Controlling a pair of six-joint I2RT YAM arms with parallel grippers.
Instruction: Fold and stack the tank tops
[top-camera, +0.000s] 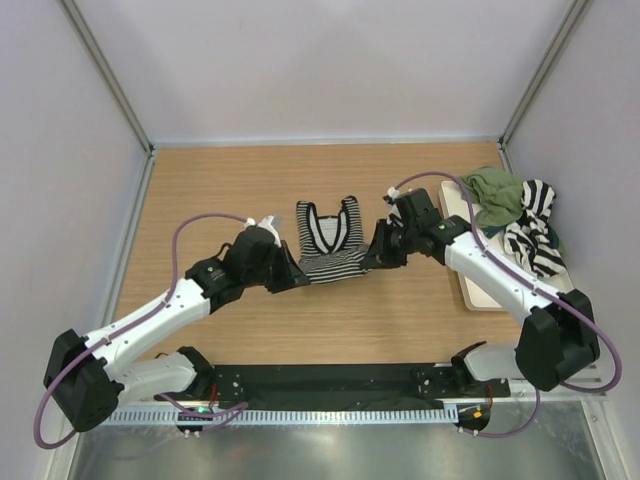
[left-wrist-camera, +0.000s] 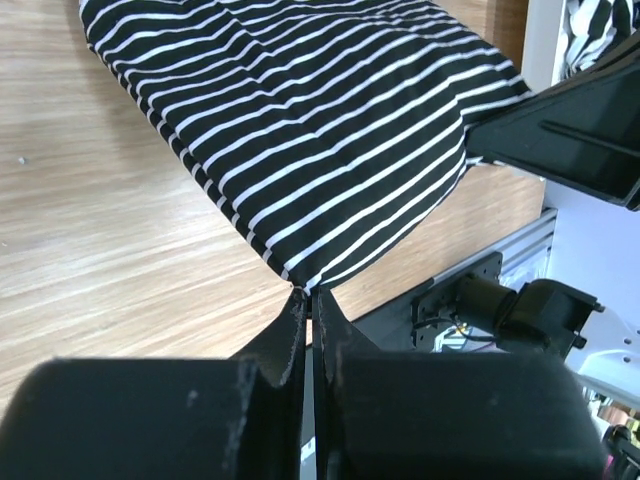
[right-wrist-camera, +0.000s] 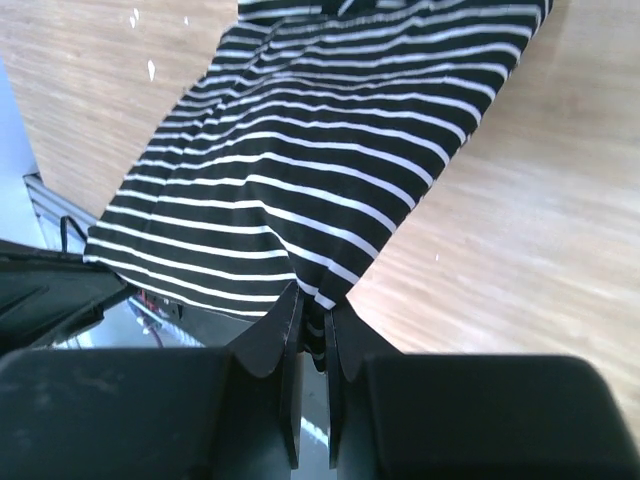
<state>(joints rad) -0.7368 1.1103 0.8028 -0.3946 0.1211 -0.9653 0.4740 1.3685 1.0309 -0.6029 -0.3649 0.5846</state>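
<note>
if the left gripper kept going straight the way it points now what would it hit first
The soft black-and-white pinstriped tank top. The left gripper is shut on a corner of it, so going on would likely just push into that cloth lying ahead on the table.

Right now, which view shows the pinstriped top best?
Top external: the whole pinstriped top shows, from straps to hem. Left wrist shows only one hem corner and the stripes beside it. Right wrist shows the other corner and much of the body, with its far end cut off.

The wooden table (top-camera: 250, 180) bears 1 pinstriped tank top (top-camera: 330, 240), seemingly flat, and 1 tray (top-camera: 490, 297).
</note>
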